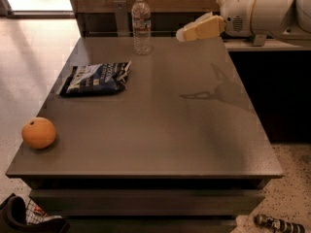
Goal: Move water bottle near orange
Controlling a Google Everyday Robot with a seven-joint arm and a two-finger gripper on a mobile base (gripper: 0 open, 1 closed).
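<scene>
Toward the grey tabletop's (160, 130) far edge stands the tall clear ribbed plastic water bottle (141, 25), upright; the round orange (39, 132) lies at the near left edge, well apart; the cream gripper (197, 29) hovers right of the bottle, holding nothing; it is spread fully open.

Three things on the table (194, 144), gripper (187, 33) above its far edge.
The water bottle (141, 25) stands upright at the far edge; the snack bag (97, 77) lies before it, leftward; the orange (39, 132) sits at the near left corner, well apart; the gripper hovers right of the bottle.
</scene>
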